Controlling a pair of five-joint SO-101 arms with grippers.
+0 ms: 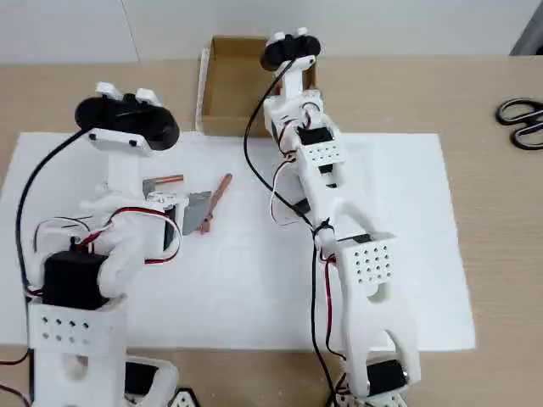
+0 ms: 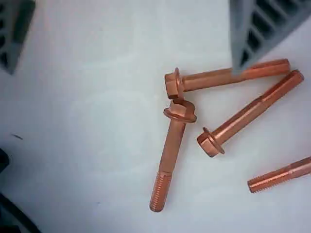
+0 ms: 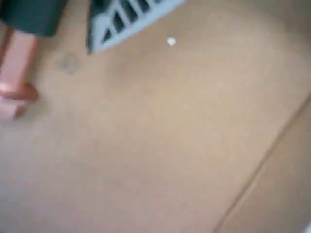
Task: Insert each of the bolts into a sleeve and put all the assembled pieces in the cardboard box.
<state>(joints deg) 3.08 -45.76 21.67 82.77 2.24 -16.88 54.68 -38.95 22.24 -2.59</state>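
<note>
Seemingly boxing a sleeved bolt (image 3: 17, 63): right gripper (image 1: 287, 68), grip untellable, in the twelve-o'clock cardboard box (image 1: 229, 85); left gripper (image 2: 126, 65), spread, next needs a loose bolt (image 2: 172, 155).

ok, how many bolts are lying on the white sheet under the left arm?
4 bolts: one partly behind a gray finger, one head-to-head with it, one slanting beside them, one cut off at the picture's edge. The left arm may hide more.
</note>
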